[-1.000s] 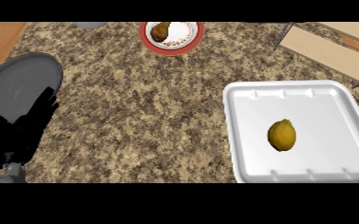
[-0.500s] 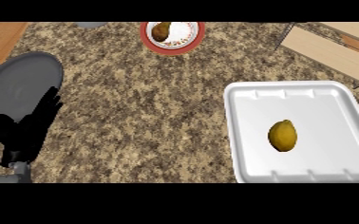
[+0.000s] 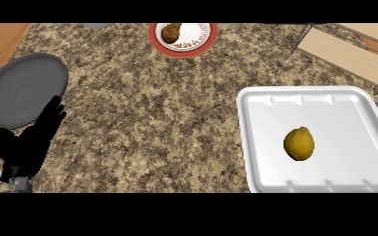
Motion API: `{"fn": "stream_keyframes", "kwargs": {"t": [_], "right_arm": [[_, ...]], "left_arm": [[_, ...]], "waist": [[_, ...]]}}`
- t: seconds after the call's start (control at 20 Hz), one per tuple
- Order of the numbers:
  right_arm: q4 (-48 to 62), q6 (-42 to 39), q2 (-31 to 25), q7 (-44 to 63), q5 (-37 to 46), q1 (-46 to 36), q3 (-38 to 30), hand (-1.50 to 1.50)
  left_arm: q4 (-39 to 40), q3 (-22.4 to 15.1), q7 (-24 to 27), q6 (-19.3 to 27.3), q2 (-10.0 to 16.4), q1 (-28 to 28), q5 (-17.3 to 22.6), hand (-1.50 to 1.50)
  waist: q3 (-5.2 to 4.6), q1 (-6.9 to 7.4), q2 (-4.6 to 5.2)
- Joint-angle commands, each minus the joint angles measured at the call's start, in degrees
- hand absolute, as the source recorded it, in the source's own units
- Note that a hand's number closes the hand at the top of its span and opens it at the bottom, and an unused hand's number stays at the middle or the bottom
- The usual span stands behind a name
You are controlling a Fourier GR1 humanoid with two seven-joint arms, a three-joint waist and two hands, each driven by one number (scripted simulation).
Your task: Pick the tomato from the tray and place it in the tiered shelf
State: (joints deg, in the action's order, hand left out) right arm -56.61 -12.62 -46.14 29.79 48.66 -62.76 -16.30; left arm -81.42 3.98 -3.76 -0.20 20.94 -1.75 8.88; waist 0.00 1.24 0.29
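Observation:
A white tray (image 3: 325,111) sits at the right of the stone counter. On it lies one yellow, lemon-shaped fruit (image 3: 299,143), and I see no red tomato. The wooden tiered shelf (image 3: 336,50) with a thin wire post shows at the upper right corner. My left hand (image 3: 31,145) is at the lower left edge, open with straight fingers pointing up. It is far from the tray and holds nothing. My right hand does not show.
A grey round plate (image 3: 29,86) lies at the left, just above my left hand. A red-rimmed plate (image 3: 201,41) with a brown food item (image 3: 171,31) sits at the top middle. A wooden strip shows at the top left corner.
My left hand has slid slightly down toward the lower left edge. The fruit and tray have not moved.

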Motion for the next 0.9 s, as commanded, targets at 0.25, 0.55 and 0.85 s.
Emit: {"fn": "stream_keyframes", "kwargs": {"t": [0.25, 0.55, 0.85], "right_arm": [[20.7, 10.1, -1.0, -8.4, 2.8, -4.0, -1.4, 1.50], [27.7, 15.3, -2.2, -9.9, 4.7, -3.0, -2.3, -1.50], [31.5, 17.1, -4.7, -15.8, 2.1, -5.8, -5.4, -1.50]], "left_arm": [[3.3, 1.1, 0.6, -0.3, -0.6, 2.9, -1.1, 0.00], [-0.9, 2.5, -2.2, -3.4, 1.6, 2.1, 1.4, 0.00], [-0.2, 2.0, -1.4, -2.0, -0.8, 1.1, -0.2, 0.00]], "waist": [[-0.01, 0.44, 0.41], [0.04, 0.93, 0.41], [0.05, 0.51, 0.27]]}}
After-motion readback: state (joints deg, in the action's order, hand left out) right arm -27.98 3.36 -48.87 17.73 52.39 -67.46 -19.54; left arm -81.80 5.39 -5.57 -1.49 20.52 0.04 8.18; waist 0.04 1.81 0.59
